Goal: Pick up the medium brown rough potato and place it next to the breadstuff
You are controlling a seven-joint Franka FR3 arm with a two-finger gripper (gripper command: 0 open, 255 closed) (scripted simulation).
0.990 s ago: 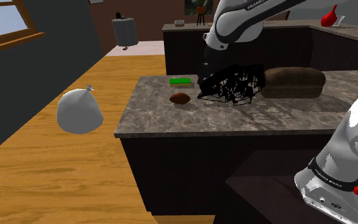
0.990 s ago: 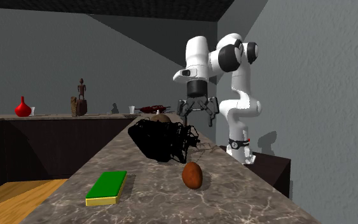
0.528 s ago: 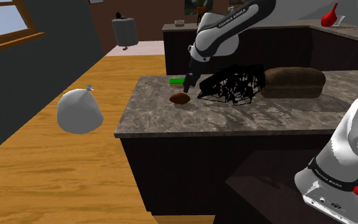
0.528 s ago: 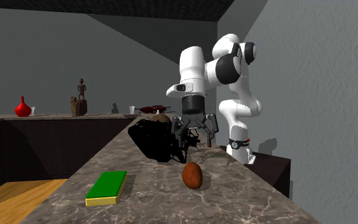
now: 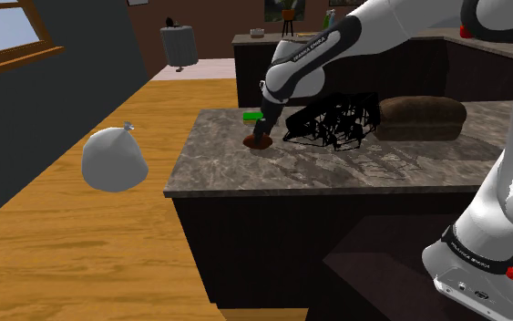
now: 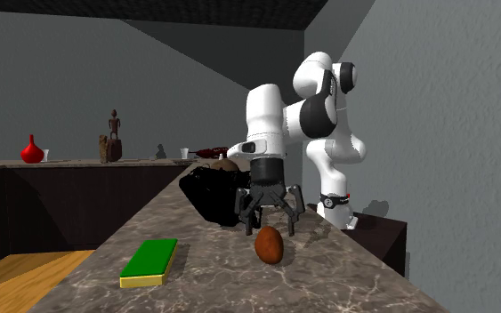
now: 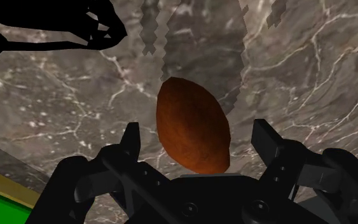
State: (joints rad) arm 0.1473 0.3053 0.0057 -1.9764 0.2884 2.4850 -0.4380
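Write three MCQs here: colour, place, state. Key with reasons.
1. The sponge top is: A red; B green; C blue.
2. The potato lies: A on the sponge; B on the counter, straddled by the tool; C in a bowl.
3. The tool is: A open; B shut on the potato; C shut on nothing.
Key: 1 B, its top shows green. 2 B, the wrist view shows it on the counter between the fingers. 3 A, both fingers stand clear of it.

Veined stone counter [image 5: 336,169], wooden floor [image 5: 81,246], grey walls [image 6: 435,89]
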